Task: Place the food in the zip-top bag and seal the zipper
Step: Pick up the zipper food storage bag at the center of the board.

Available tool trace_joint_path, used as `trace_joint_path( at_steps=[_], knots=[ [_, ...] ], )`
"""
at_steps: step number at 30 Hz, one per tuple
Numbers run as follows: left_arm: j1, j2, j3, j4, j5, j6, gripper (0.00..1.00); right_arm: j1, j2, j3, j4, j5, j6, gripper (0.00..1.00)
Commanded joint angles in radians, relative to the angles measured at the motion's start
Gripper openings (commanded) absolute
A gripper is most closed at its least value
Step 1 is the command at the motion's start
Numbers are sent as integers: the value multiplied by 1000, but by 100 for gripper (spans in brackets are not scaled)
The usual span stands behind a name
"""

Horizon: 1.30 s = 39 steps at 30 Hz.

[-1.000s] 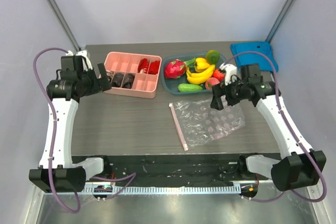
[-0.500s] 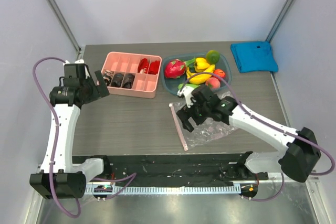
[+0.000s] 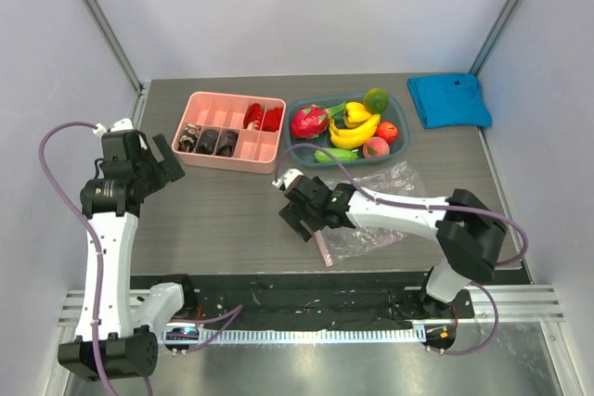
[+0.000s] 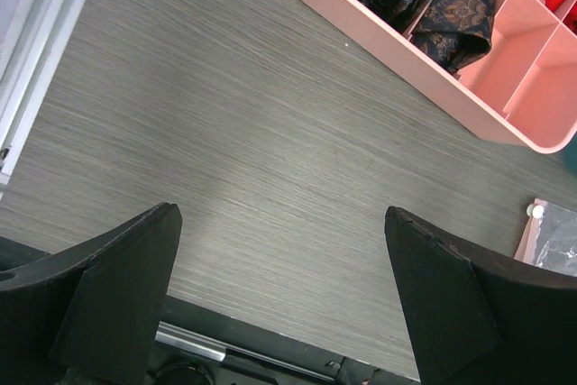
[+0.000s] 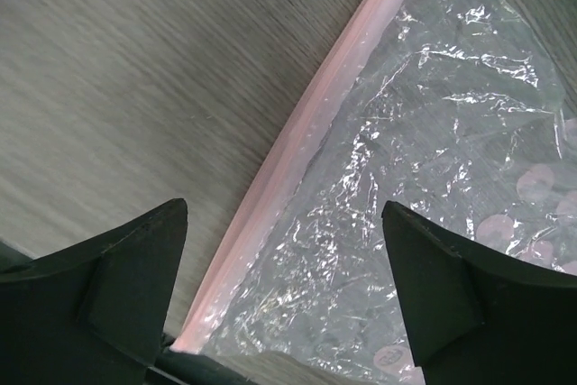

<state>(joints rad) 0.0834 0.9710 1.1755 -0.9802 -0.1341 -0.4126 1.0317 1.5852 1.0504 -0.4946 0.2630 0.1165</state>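
Right wrist view: right tool [image 5: 284, 209] hung open astride the zipper [image 5: 297, 123] on the 9 o'clock edge of the zip-top bag [image 5: 433, 178], likely to part its mouth; food [image 3: 353, 127] sat unbagged at its 12 o'clock; left tool [image 4: 281, 214] open, idle.

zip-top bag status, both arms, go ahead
Left gripper open over bare table. Right gripper open above the zipper, strip between its fingers, not gripped. Zip-top bag flat, empty; food unbagged behind it. Nothing in the way.
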Motion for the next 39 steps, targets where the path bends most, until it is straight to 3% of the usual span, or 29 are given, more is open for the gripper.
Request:
trace_joint_path(
  at_steps=[1, 8, 19, 30, 35, 36, 39],
  knots=[
    [19, -71, -25, 34, -48, -2, 100, -4, 74, 69, 42, 76, 14, 86],
    [19, -109, -51, 31, -85, 26, 100, -5, 159, 94, 25, 85, 25, 74],
    [21, -112, -62, 34, -99, 29, 100, -21, 157, 65, 18, 36, 66, 54],
    [19, -81, -53, 15, -30, 24, 100, -42, 134, -1, 51, 2, 75, 53],
    [19, -71, -34, 9, -19, 23, 100, -58, 104, -3, 50, -5, 72, 26],
    [19, -74, -37, 14, -12, 27, 100, -61, 89, 0, 44, -11, 69, 14],
    [19, -89, -51, 31, 30, 55, 100, -59, 50, 8, 7, -41, 60, 1]
  ],
)
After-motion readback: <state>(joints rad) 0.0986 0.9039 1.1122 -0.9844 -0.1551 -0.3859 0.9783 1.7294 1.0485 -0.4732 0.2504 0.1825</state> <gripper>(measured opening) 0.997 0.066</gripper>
